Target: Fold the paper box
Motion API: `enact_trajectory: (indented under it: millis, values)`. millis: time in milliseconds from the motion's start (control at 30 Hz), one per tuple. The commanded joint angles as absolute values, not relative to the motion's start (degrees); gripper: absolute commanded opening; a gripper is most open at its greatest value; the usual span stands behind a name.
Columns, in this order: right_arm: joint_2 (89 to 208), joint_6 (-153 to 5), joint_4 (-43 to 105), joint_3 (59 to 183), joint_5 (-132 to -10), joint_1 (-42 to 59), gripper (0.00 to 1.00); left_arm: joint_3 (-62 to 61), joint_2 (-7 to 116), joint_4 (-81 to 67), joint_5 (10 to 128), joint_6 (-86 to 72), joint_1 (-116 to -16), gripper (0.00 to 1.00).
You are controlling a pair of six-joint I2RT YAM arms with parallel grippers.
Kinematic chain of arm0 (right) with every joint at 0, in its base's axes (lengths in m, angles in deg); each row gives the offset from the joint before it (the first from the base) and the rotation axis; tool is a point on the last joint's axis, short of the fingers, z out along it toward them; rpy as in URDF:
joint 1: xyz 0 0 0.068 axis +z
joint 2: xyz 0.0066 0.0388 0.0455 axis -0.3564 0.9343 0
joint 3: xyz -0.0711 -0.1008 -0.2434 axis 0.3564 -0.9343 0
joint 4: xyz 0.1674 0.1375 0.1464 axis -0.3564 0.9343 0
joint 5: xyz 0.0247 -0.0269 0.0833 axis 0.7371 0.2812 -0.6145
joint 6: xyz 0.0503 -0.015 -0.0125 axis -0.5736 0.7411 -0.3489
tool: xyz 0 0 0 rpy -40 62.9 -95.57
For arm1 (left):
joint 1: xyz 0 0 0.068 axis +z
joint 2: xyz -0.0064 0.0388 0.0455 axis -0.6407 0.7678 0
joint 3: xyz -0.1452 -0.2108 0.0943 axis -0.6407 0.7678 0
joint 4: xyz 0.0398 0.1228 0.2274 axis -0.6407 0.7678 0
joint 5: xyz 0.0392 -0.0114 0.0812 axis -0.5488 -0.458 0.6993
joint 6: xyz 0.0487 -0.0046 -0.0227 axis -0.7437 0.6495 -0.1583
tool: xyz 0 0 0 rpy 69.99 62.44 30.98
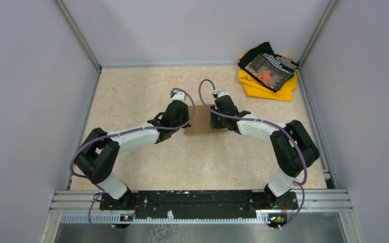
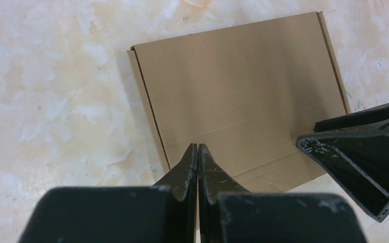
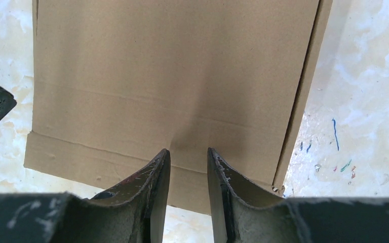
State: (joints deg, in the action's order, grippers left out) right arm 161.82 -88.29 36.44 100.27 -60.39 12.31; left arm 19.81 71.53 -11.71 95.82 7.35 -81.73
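The paper box (image 1: 200, 124) lay flat at the table's centre, lid down, seemingly folded. At its 9 o'clock the left gripper (image 2: 198, 148) was clenched on nothing, probably to press the lid. At 3 o'clock the right gripper (image 3: 188, 152) hung part-open and empty over the box's edge, likely steadying it.

Nothing to read here, folks. The plain brown corrugated-cardboard box (image 2: 238, 96) shows bare, unprinted faces in both wrist views. The black cloth with an orange-and-white graphic (image 1: 267, 67) is too small to make out. The coloured pen strokes (image 3: 334, 134) on the pale marbled desk (image 3: 370, 71) spell nothing.
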Motion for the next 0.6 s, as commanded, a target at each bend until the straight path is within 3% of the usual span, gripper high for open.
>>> enact_trajectory:
  millis: [0,567]
  values:
    - [160.01,-87.68,36.3,102.24,-60.73,11.72,0.33,16.68,73.6,-13.89,93.61,6.13,-81.77,0.01]
    - [161.54,-88.76,33.37,101.09,-62.87,11.73,0.34,22.6,77.76,-12.99,91.2,11.59,-82.04,0.0]
